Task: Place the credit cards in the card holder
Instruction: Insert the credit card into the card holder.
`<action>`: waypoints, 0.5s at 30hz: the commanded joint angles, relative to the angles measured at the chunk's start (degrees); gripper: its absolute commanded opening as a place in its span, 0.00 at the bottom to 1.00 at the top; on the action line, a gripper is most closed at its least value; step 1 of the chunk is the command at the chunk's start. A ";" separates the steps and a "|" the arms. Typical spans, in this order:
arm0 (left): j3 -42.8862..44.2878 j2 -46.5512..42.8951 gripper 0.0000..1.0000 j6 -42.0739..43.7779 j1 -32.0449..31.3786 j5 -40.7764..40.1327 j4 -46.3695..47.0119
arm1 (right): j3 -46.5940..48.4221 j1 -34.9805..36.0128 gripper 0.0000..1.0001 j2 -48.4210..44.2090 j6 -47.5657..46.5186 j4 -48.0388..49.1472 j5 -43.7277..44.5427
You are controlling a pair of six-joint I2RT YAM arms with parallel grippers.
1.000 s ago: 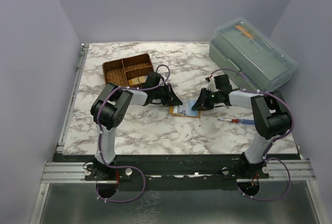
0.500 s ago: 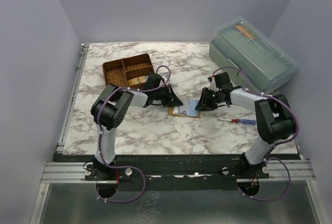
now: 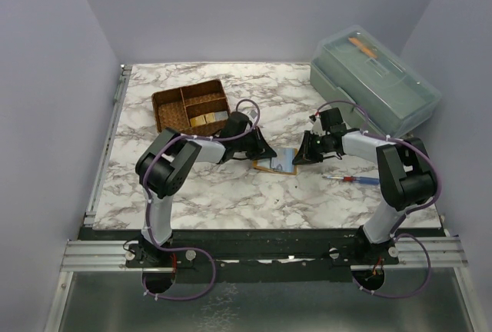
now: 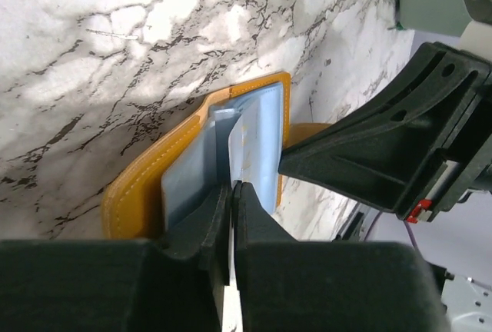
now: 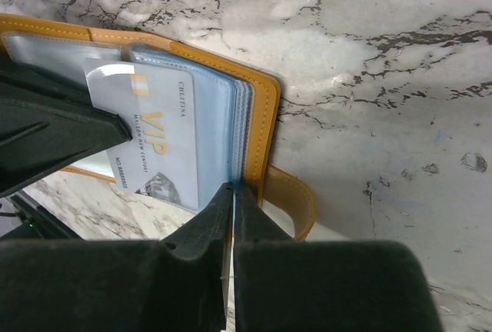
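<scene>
**A robot test cell, not a home**

You are looking into a lab enclosure. Plain lavender panels (image 3: 46, 78) wall in the marble-print tabletop (image 3: 231, 194) on three sides. Along the tabletop's near edge an aluminium rail (image 3: 92, 255) carries the bolted arm bases (image 3: 157, 259), trailing purple cables (image 3: 192, 286).

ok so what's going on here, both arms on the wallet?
Yes. Both arms meet at the open card holder in the middle of the table. The left gripper is shut on a pale card marked VIP, which lies over the holder's clear sleeves. The right gripper is pinched on the outer edge of those sleeves, apparently steadying the holder. Whether the card sits in a slot can't be told.
</scene>
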 commanded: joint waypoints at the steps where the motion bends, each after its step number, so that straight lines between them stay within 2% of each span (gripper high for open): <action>1: -0.42 -1.77 0.15 0.75 -2.74 -7.32 -2.63 | -1.69 0.34 0.05 2.37 -0.05 2.18 -0.26; 5: 3.49 -2.73 0.28 6.39 -4.97 -13.88 -12.61 | -1.75 0.33 0.04 2.26 -0.13 2.17 -0.01; 15: 13.82 0.35 0.40 13.29 -11.74 -20.89 -26.71 | -1.60 0.34 0.04 2.04 -0.47 2.23 0.37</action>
